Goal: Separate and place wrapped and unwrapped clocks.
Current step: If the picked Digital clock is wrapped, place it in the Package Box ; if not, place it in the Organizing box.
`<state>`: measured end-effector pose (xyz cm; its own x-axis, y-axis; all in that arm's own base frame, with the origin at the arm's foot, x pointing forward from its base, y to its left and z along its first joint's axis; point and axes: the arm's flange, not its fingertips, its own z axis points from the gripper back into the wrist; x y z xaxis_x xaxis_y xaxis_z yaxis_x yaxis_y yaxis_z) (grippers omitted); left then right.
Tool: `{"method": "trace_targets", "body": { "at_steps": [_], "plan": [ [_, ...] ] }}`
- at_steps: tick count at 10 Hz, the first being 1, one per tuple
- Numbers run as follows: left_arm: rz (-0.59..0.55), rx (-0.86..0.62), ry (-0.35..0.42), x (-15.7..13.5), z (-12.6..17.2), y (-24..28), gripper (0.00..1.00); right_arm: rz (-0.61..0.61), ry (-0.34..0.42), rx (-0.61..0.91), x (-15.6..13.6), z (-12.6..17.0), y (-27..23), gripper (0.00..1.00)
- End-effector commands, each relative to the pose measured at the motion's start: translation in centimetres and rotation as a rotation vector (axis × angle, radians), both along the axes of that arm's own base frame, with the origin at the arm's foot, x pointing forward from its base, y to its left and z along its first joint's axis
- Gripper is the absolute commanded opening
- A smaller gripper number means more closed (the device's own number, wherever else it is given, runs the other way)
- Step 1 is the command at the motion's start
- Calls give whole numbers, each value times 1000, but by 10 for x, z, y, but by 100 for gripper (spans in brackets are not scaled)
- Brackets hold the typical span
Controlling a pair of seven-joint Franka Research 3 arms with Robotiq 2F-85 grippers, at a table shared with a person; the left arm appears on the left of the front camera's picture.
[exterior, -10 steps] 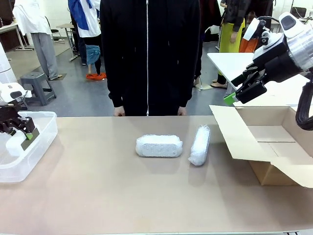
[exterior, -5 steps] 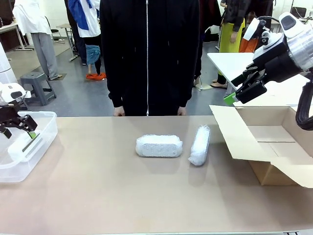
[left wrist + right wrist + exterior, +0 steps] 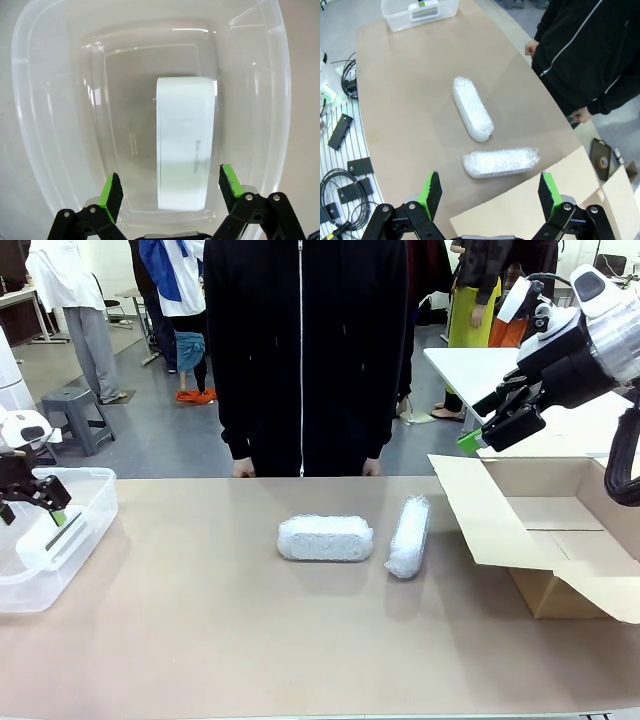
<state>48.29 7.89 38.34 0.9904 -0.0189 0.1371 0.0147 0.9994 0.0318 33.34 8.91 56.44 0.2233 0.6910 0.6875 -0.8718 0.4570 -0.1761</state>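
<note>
The unwrapped clock (image 3: 185,150), smooth and white, lies flat on the floor of a clear plastic bin (image 3: 55,100) at the table's left end. My left gripper (image 3: 30,502) hangs open just above it, and in the left wrist view that gripper (image 3: 170,186) has its green pads on either side of the clock's near end without touching it. Two wrapped bundles of bubble wrap (image 3: 325,538) (image 3: 407,535) lie mid-table; the right wrist view shows them too (image 3: 472,115) (image 3: 501,161). My right gripper (image 3: 482,420) is open and empty, high above the cardboard box's left flap.
An open cardboard box (image 3: 560,540) stands at the table's right end with its flaps spread. A person in a black jacket stands at the far edge, hands (image 3: 243,470) hanging by the table. Cables and dark parts (image 3: 345,175) lie beside the table.
My left gripper has let go of the clock and risen slightly; the clock now rests in the bin. The right arm and the bundles have not moved.
</note>
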Motion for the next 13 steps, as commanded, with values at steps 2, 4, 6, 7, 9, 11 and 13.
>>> {"method": "trace_targets", "body": {
  "at_steps": [2, 4, 6, 7, 9, 11, 13],
  "plan": [
    [43, 38, -15, -31, 55, -10, 100, 10, 8, 12, 1, -1, 0, 100],
    [22, 13, -28, -60, 91, -20, 100, 10, 8, 12, 1, -1, 0, 100],
    [16, -4, -63, -87, 121, -28, 100, 10, 8, 12, 1, -1, 0, 100],
    [29, 7, -66, -99, 137, -30, 100, 10, 8, 12, 1, -1, 0, 100],
    [90, -54, -76, -117, 161, -31, 100, 10, 8, 12, 1, -1, 0, 100],
    [73, -25, -103, -128, 179, -31, 100, 10, 8, 12, 1, -1, 0, 100],
    [56, -1, -116, -134, 196, -31, 100, 10, 8, 12, 1, -1, 0, 100]
  ]
}}
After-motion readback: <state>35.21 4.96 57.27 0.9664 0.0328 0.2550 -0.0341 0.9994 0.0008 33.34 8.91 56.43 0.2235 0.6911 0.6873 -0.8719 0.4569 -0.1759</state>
